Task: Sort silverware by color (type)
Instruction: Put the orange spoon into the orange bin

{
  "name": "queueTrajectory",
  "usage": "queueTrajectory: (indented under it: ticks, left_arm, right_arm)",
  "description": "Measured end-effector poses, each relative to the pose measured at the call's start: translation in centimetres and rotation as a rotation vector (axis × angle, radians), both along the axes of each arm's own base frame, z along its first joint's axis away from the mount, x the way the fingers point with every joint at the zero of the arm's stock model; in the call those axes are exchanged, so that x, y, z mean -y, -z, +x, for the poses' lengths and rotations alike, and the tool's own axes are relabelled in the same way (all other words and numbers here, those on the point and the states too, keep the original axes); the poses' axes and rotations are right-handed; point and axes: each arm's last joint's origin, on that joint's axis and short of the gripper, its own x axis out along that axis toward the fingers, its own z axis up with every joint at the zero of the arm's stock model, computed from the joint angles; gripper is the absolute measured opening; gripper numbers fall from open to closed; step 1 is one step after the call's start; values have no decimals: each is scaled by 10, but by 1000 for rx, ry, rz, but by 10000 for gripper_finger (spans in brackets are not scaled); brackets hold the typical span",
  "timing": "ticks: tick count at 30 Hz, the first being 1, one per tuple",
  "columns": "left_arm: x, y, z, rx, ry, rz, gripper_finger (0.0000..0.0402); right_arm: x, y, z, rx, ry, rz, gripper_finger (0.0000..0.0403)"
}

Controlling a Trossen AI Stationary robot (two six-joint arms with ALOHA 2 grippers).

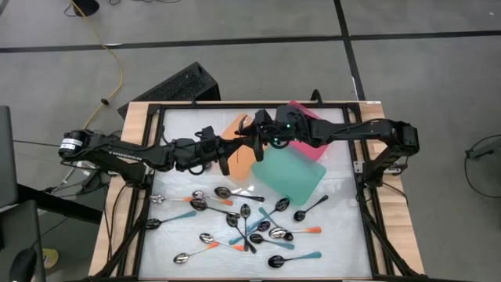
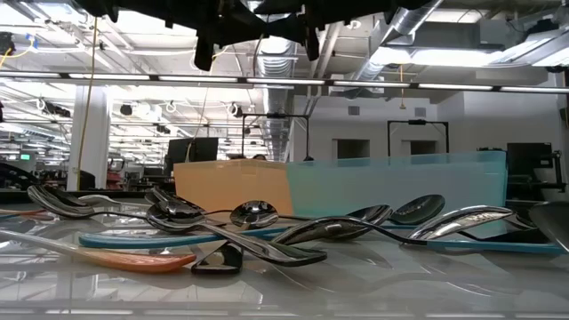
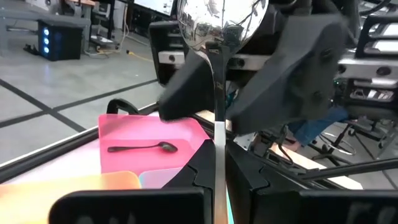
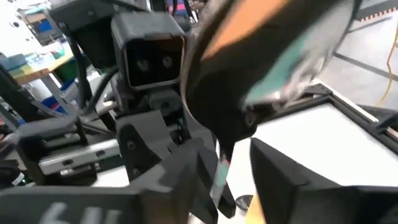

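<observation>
Bench top [image 1: 337,235], glass-like, framed in black, carries three trays near its far edge: orange tray [image 1: 239,153], pink tray [image 1: 309,129], teal tray [image 1: 291,176], one of each. Left gripper [image 1: 241,139] and right gripper [image 1: 254,133] meet above the far middle of the bench, over the orange tray. The left wrist view alone shows the left jaws clamped on the thin stem of one shiny spoon [image 3: 217,37], bowl raised, with the right gripper's two dark fingers [image 3: 305,74] standing either side of that bowl, apart from each other; whether they touch it cannot be told. The same view alone shows one all-black spoon [image 3: 143,148] lying in the pink tray. The right wrist view shows the spoon's bowl filling the frame, reflecting orange and teal, with the left arm's wrist camera behind it. The high view alone gives the loose silverware [image 1: 243,223] scattered over the near half of the bench, roughly sixteen or seventeen pieces: shiny bowls on orange handles, dark bowls on teal handles, and all-black ones, several crossed in a heap at the near middle; exact count per colour cannot be told. The low view alone shows the orange and teal trays standing behind the spoons, with both grippers hanging above.
</observation>
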Motion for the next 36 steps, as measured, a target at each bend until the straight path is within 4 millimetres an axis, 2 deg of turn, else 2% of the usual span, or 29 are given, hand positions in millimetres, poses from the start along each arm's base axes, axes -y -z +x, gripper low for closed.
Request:
queueTrajectory:
  ticks: [5,7,14,18,26,28,32,36]
  left_arm:
    - [0,0,0,-2,-1,1,3]
    - [0,0,0,-4,0,3,3]
    - [0,1,0,-7,4,0,5]
    - [-1,4,-1,-33,-22,-24,33]
    - [-1,19,-5,-135,-61,-159,110]
    - [0,19,-5,-140,-20,-187,120]
    - [3,12,-9,-113,84,-237,124]
    - [4,-5,-29,-88,124,-282,125]
  right_arm:
    - [0,2,0,-26,-2,-13,35]
    - [-1,2,0,-25,-7,-26,14]
    - [0,3,0,-27,3,-21,9]
    - [3,5,-1,-51,44,-31,8]
    - [43,2,-12,-50,156,-44,8]
    - [47,3,-14,-71,150,-118,8]
    - [47,10,-15,-184,127,-394,8]
    - [42,20,-17,-310,89,-532,8]
